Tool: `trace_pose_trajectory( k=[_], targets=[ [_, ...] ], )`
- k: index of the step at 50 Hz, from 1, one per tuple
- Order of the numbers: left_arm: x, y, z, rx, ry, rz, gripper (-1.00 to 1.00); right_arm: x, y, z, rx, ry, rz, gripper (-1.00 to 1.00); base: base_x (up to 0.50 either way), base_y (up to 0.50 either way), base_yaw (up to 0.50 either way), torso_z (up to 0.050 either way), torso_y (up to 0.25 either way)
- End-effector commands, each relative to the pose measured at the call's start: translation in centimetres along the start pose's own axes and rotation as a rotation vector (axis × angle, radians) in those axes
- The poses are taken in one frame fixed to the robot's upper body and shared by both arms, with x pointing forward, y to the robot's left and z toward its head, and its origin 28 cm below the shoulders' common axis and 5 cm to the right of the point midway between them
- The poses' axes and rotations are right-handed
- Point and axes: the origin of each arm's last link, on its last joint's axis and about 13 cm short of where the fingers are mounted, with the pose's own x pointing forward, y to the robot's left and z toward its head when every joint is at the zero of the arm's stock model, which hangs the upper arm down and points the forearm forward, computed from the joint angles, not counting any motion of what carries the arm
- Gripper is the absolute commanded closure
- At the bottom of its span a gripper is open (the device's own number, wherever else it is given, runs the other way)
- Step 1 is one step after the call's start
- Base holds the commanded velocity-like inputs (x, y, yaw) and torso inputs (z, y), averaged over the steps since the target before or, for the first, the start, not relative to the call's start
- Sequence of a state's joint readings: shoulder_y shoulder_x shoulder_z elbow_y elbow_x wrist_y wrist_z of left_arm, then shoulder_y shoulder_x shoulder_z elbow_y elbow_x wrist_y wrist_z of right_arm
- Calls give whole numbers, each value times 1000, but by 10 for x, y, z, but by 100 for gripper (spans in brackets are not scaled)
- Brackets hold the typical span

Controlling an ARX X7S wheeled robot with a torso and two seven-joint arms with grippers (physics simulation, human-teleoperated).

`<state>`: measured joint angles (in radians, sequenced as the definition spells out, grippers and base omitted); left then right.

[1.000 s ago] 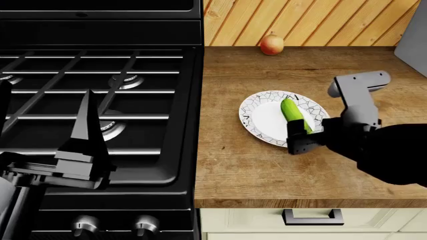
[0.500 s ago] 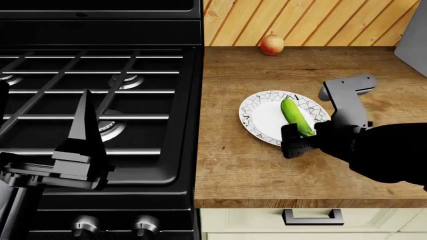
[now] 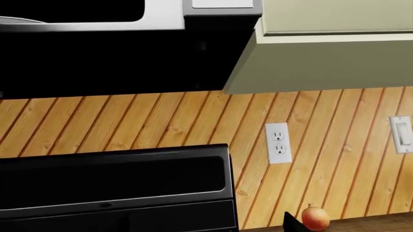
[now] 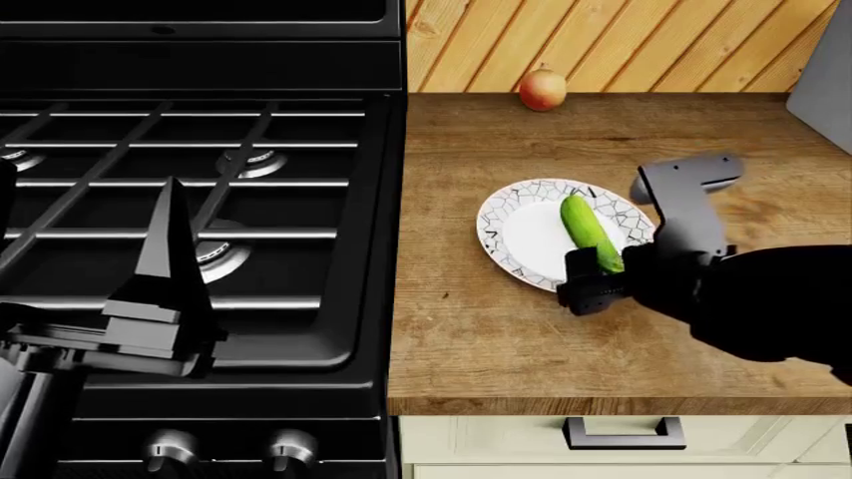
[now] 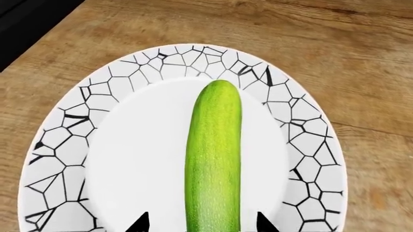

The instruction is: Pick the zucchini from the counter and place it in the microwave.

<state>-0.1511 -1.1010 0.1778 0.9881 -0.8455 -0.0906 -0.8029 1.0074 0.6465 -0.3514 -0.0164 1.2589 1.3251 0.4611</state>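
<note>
The bright green zucchini (image 4: 586,228) lies on a white plate with black crackle lines (image 4: 513,239) on the wood counter (image 4: 466,349). My right gripper (image 4: 594,273) is open at the zucchini's near end. In the right wrist view the zucchini (image 5: 213,154) runs between the two black fingertips (image 5: 140,223), with a gap on each side, over the plate (image 5: 65,145). My left gripper (image 4: 87,215) is open and empty above the stove, pointing up. The black microwave (image 3: 77,9) shows high up in the left wrist view, above the stove.
The black gas stove (image 4: 200,180) fills the left half beside the counter. A reddish-yellow apple (image 4: 542,88) sits at the back by the plank wall and also shows in the left wrist view (image 3: 316,217). A grey object (image 4: 832,80) stands at the far right.
My right gripper has shifted a little to the left and closer along the zucchini's near end. The zucchini, the plate and the left arm have not moved.
</note>
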Motion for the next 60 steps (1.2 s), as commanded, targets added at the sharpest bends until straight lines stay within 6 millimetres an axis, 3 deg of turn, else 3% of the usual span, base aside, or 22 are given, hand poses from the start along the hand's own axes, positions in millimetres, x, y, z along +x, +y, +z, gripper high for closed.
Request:
trace_pose_trajectory(
  k=[1,15,34,60],
  targets=[
    [-1,1,0,0,0,3,-100,5,1,-6,-11,30,-13,100,0,0,0,0,0],
    [-1,0,-1,0,5,2,-100,-2,-1,2,1,-38,-9,100,0,0,0,0,0],
    [-1,1,0,2,-1,4,-100,-46,0,30,-15,-394,-32,100,0,0,0,0,0],
    [-2,1,0,6,-4,6,-100,-98,11,3,11,-689,-14,100,0,0,0,0,0]
  ],
)
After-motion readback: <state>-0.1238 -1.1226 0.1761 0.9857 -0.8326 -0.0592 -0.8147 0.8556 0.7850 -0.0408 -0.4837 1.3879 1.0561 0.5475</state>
